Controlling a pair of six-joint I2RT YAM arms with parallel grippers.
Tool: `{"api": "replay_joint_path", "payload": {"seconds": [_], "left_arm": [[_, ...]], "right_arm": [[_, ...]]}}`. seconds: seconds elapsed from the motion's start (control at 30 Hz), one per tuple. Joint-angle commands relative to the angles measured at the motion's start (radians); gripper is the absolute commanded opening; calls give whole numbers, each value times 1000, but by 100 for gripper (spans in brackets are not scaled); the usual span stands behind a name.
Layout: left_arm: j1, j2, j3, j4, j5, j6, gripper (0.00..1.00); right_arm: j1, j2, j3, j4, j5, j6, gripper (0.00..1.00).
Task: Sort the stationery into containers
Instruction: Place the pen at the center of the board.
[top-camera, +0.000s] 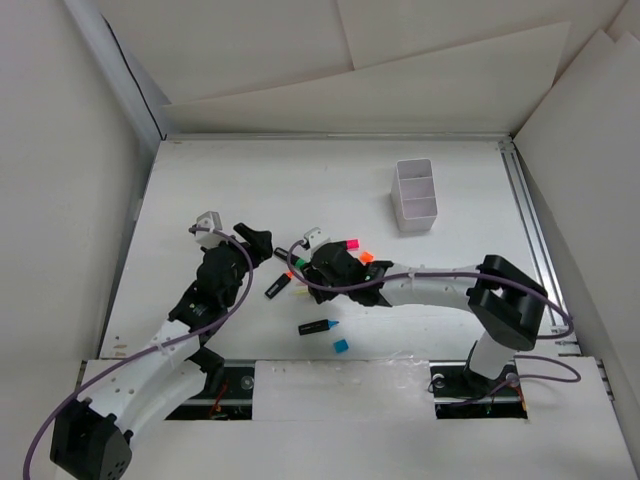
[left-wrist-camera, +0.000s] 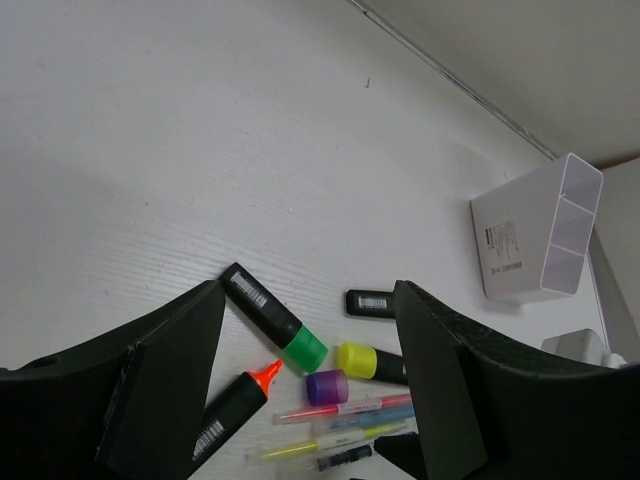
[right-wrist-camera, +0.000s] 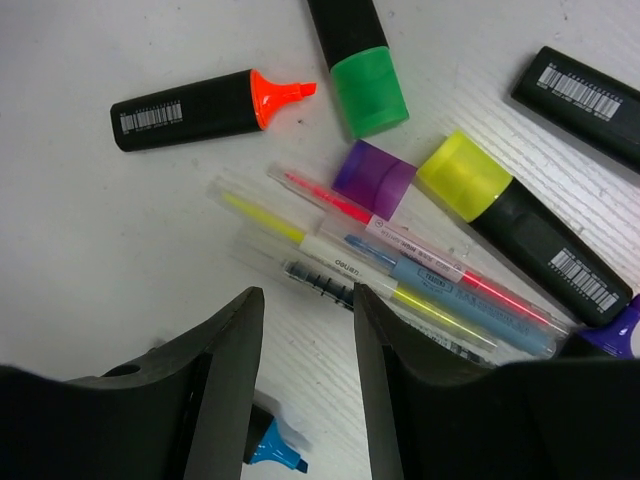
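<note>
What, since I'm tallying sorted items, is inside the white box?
Nothing shows inside the white box: the three compartments seen from above look bare. Parts of their floors are hidden by the walls.

Robot lab test cell: white worktop (top-camera: 300, 180) boxed by plain white boards (top-camera: 450, 70) at 9, 12, 3 o'clock; metal rail (top-camera: 528, 220) at 3; cabled robot arms (top-camera: 440, 290) bolted at 6.

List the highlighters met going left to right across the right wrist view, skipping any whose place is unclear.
Orange-tipped highlighter → green-capped highlighter → yellow-capped highlighter. Left out for overlap: purple cap, thin pens, blue-tipped highlighter, upper-right black barrel.
</note>
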Motion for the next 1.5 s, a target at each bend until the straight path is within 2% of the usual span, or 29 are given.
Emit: {"api": "replay_joint_path", "payload": {"seconds": [0.0, 0.3, 0.83, 1.17, 1.47], "left_arm": [[5, -22, 36, 33, 4, -7, 65], [5, -41, 25, 44, 13, 2, 65], [5, -41, 25, 54, 33, 2, 65], [5, -61, 25, 44, 24, 2, 65], [5, -70, 25, 33, 24, 2, 65]], "right_arm": [[2, 24, 53, -15, -25, -32, 47], [2, 92, 87, -53, -45, -52, 49], [2, 83, 55, -53, -46, -23, 50], [2, 72, 24, -53, -108, -5, 57], [2, 81, 33, -72, -118, -5, 58]]}}
